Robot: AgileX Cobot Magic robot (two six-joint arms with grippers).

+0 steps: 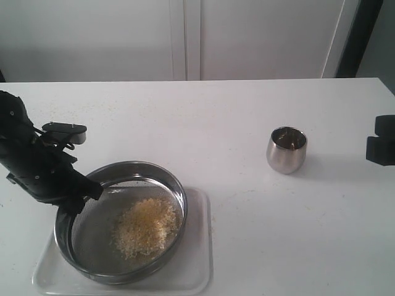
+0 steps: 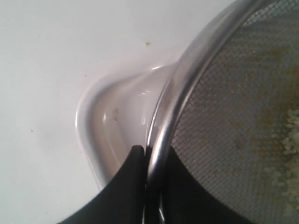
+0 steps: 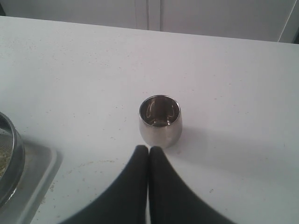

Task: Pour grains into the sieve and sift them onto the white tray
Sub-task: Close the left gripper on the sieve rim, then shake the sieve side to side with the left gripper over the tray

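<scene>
Black fingers of the left gripper (image 2: 153, 151) pinch the rim of the wide, shallow round steel sieve (image 1: 176, 191). It sits mouth up at the exterior view's lower left, on the flat rectangular white tray (image 1: 197, 259). Fine yellow and pale grains (image 1: 147, 225) are heaped on its mesh. The right gripper (image 3: 148, 149), fingers pressed together, faces the small rounded steel cup (image 1: 287, 149), which stands upright right of centre.

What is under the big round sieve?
The white tray lies under the sieve, its edges showing beside it. The sieve and the grains heaped in it cover the tray's middle, so whether any have fallen through cannot be seen.
</scene>
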